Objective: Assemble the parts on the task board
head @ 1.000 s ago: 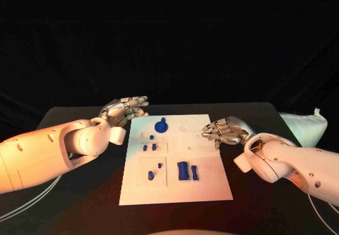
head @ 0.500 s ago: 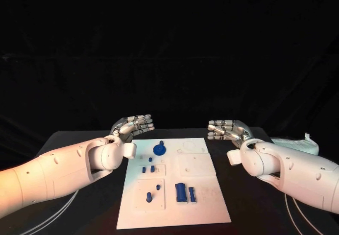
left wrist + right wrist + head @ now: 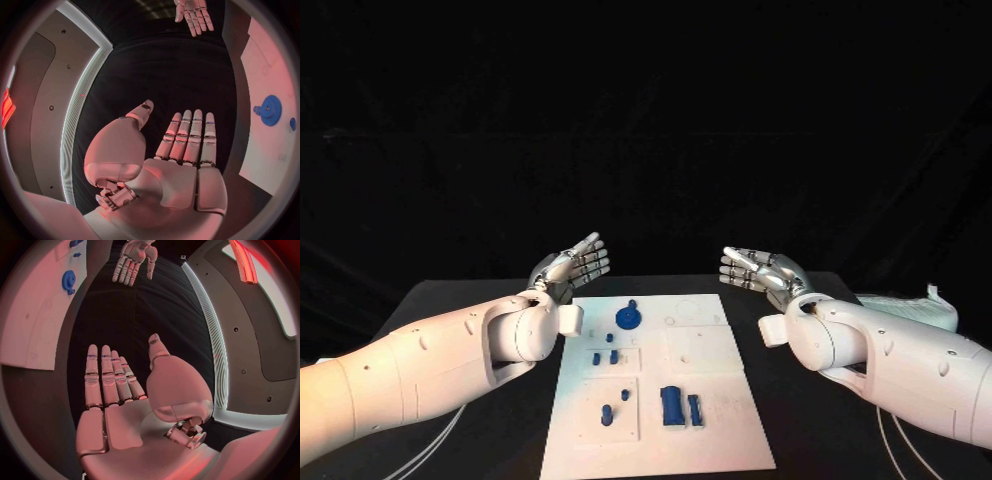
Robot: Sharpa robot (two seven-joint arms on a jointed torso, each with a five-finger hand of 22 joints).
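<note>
My left hand [image 3: 573, 266] is raised past the far left corner of the board [image 3: 711, 400], fingers straight and apart, holding nothing. My right hand [image 3: 759, 270] is up by the far right corner, fingers likewise extended, empty. Between them the board lies flat on the table [image 3: 459, 300]. A round blue gear [image 3: 629, 317] sits at its far end, small blue pegs [image 3: 604, 357] nearer on the left, and two upright blue blocks [image 3: 681, 407] nearest me.
</note>
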